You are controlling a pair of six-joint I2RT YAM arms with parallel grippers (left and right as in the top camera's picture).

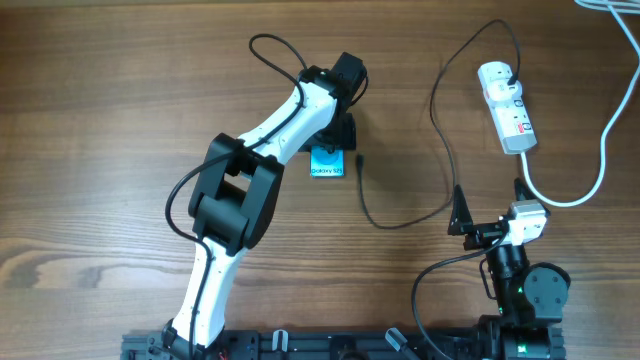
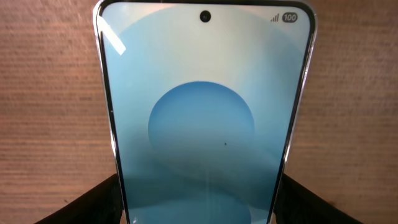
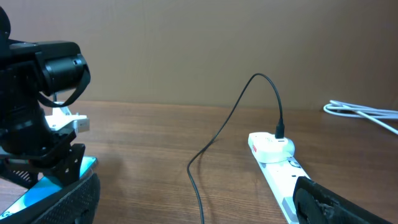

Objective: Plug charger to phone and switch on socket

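The phone [image 2: 199, 124] fills the left wrist view near the table's middle, its long edges clamped between the left gripper [image 2: 199, 179]'s dark fingers [image 2: 81, 202]. The charger's plug tip [image 1: 359, 160] lies loose just right of it, and its cable [image 1: 432, 105] loops far-right to the adapter [image 1: 495, 75] on the socket [image 1: 512, 125]. The right gripper [image 1: 488, 205] sits nearer, jaws apart and empty. A skewed pinch on the tip would likely jam at the port or lever the phone from its clamp, and a taut cable could drag the socket.

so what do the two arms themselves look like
Left arm: white tubular links, chunky black joint housings, a thin black cable looping alongside. Right arm: mostly black, white wrist block, green light near its base, black pointed fingers.
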